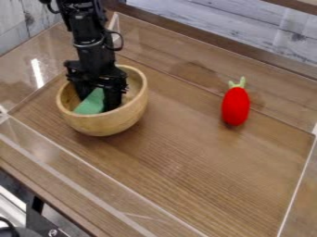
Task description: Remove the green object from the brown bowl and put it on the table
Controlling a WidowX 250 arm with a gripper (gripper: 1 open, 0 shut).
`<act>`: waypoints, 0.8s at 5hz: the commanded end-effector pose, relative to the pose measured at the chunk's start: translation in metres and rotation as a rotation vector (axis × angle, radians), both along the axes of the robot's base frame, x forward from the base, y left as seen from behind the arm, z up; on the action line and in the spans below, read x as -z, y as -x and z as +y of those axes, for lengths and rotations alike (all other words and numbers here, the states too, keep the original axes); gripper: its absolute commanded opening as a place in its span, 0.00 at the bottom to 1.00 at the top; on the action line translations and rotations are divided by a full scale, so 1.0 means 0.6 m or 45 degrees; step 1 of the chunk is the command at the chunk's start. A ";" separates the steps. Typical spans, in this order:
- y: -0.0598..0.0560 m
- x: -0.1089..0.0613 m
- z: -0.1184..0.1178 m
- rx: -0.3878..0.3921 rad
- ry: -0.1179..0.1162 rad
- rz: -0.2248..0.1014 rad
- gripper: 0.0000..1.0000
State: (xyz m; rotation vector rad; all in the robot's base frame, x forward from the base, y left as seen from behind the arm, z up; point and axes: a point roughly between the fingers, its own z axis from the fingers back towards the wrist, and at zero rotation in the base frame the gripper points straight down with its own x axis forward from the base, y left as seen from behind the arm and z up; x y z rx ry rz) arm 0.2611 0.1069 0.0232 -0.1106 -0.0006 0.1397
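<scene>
Clear acrylic walls point(198, 57) ringed the dark wood-grain worktop point(186, 176), catching soft glare from overhead light. Beyond the far wall ran a pale, whitewashed plank surface point(266, 32). At the lower left corner, dark metal framework point(31, 220) showed below the edge.

The table point(186, 176) is showing dark wood grain with a smooth, glossy sheen. Clear acrylic walls point(297, 199) are reflecting light. The bowl point(128, 111) is looking like pale matt wood. The gripper point(95, 95) is appearing black and matt, the green object point(87, 105) smooth, the strawberry toy point(235, 106) matt.
</scene>
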 end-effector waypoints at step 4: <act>-0.018 -0.096 -0.031 -0.014 -0.027 -0.135 0.00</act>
